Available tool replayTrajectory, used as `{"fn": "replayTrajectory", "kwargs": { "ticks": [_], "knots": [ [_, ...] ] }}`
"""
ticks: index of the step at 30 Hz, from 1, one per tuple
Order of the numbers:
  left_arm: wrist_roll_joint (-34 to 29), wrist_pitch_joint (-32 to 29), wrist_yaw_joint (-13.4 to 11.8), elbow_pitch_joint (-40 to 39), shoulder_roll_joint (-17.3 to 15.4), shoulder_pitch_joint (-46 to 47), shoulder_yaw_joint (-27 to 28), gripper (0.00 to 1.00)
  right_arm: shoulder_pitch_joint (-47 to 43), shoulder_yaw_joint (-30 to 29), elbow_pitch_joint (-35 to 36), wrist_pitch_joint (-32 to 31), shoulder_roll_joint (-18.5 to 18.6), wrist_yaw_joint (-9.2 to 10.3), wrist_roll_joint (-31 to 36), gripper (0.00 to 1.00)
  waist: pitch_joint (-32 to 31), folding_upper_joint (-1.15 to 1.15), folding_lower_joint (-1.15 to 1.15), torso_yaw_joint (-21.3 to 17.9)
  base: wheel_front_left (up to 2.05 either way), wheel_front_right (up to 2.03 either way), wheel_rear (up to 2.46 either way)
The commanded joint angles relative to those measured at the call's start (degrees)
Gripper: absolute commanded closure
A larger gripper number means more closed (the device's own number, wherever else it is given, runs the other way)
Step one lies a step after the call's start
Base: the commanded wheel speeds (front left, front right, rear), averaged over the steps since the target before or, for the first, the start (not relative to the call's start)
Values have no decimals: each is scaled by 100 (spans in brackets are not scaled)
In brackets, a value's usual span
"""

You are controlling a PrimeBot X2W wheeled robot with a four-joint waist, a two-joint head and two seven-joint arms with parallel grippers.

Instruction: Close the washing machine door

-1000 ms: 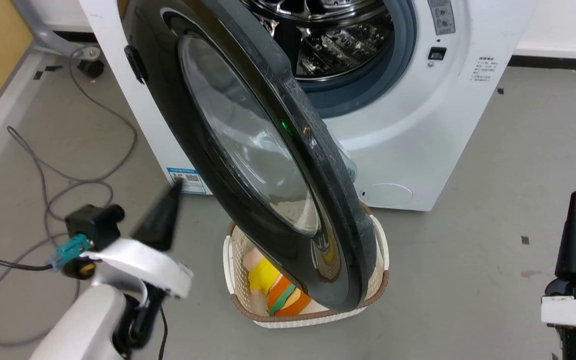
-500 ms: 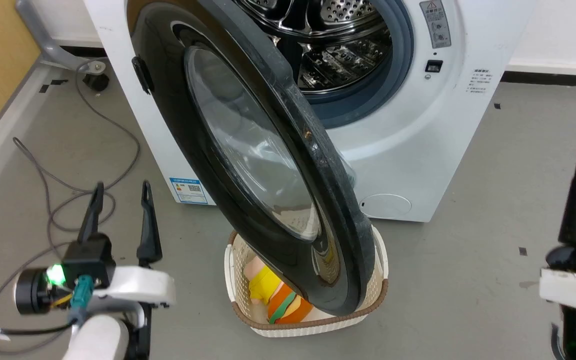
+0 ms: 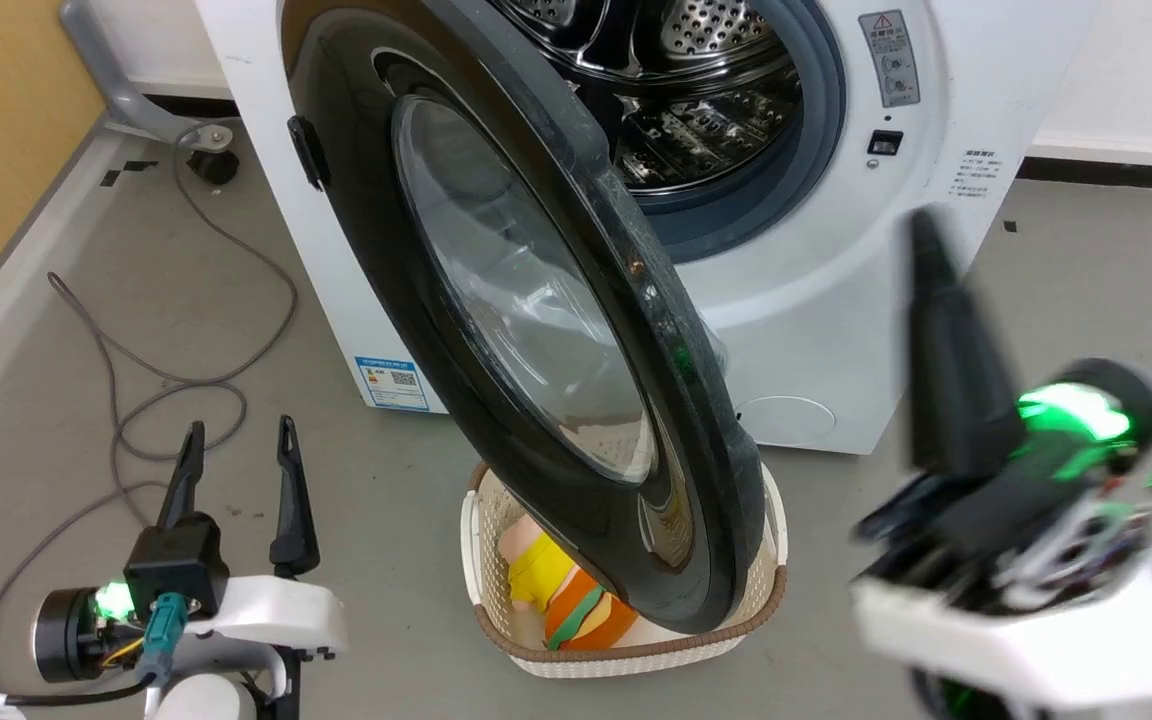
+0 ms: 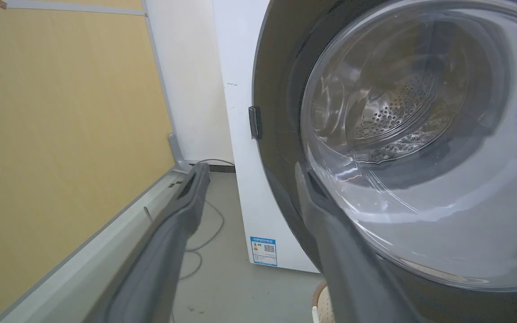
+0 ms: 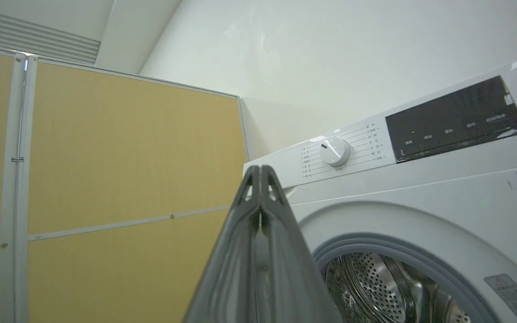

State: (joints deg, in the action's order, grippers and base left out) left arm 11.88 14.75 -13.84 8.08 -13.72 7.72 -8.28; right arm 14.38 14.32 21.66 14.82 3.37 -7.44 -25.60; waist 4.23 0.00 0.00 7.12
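Large round glossy black-rimmed washing machine door [image 3: 536, 330] with bulging clear glass window: stands wide open from the big white front-loading washing machine [image 3: 816, 300], free edge above a cream perforated basket [image 3: 616, 662]. Likely heavy, rigid, slick, glass breakable; best pushed on the black rim near the free edge. Tools: left gripper [image 3: 240, 428] fingers spread, empty, apart from the door; right gripper [image 5: 260, 172] fingers pressed together, empty.

Site type: indoor lab or test room. Indicators: bare grey floor [image 3: 1116, 280], loose cables [image 3: 116, 440] beyond the fingertips of the left gripper [image 3: 240, 428], yellow partition panels [image 5: 128, 170] left of the fingers of the right gripper [image 5: 260, 169], and one free-standing washing machine [image 3: 836, 320].
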Motion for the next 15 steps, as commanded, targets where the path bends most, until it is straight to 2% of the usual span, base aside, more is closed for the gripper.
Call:
{"fn": "replayTrajectory", "kwargs": {
  "ticks": [1,4,5,8,15],
  "knots": [
    [-82,24,70,36,62,-85,81,0,111,421,56,18,156,-5,34,100,3,0,0,4,0,0,0],
    [-133,25,165,77,127,-108,190,0,119,1027,19,18,370,-5,-23,100,4,0,0,1,0,0,0],
    [-133,25,165,77,127,-108,190,0,119,1027,19,18,370,-5,-23,100,4,0,0,1,0,0,0],
    [-233,25,242,79,229,-138,299,0,108,1754,-201,18,728,-5,173,100,11,0,0,-6,0,0,0],
    [-365,25,394,74,372,-118,458,0,-134,2470,-750,18,1064,-5,668,100,83,0,0,2,0,0,0]
  ]
}}
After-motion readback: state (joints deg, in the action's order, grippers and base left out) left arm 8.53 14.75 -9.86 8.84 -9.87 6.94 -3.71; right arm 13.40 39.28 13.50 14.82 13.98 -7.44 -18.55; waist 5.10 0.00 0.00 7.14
